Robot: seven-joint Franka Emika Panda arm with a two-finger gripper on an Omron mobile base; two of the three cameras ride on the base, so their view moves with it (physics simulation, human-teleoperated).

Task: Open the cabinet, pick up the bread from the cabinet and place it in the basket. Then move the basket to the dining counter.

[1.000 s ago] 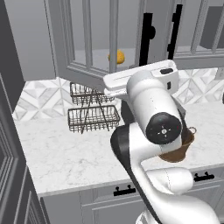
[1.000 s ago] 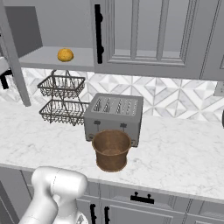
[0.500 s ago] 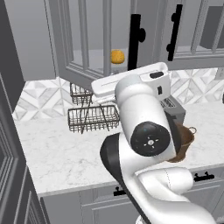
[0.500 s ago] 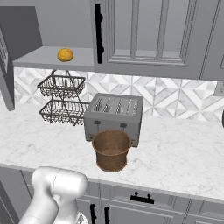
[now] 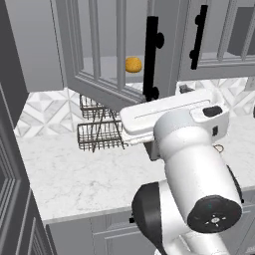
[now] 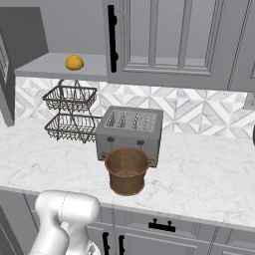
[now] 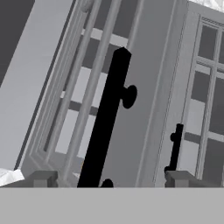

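Fingertips (image 7: 44, 178) stood wide apart at the bottom of the hand view, one to each side of the long black handle (image 7: 105, 122) of the swung-out cabinet door (image 5: 99, 50), gripping nothing. The gripper (image 7: 111, 180) looked straight at that handle.

By my reading the opening step was as good as done: the cabinet (image 6: 164, 40) stood open on its left side, and the pick was next. That calls for drawing clear of the door and reaching in to the bread (image 6: 74, 62), which sat on the open shelf at about eleven o'clock from the basket (image 6: 127, 170).

Counted: one bread, one basket, one toaster (image 6: 130, 133) just behind it, one two-tier wire rack (image 6: 70, 112), several bar handles in view.
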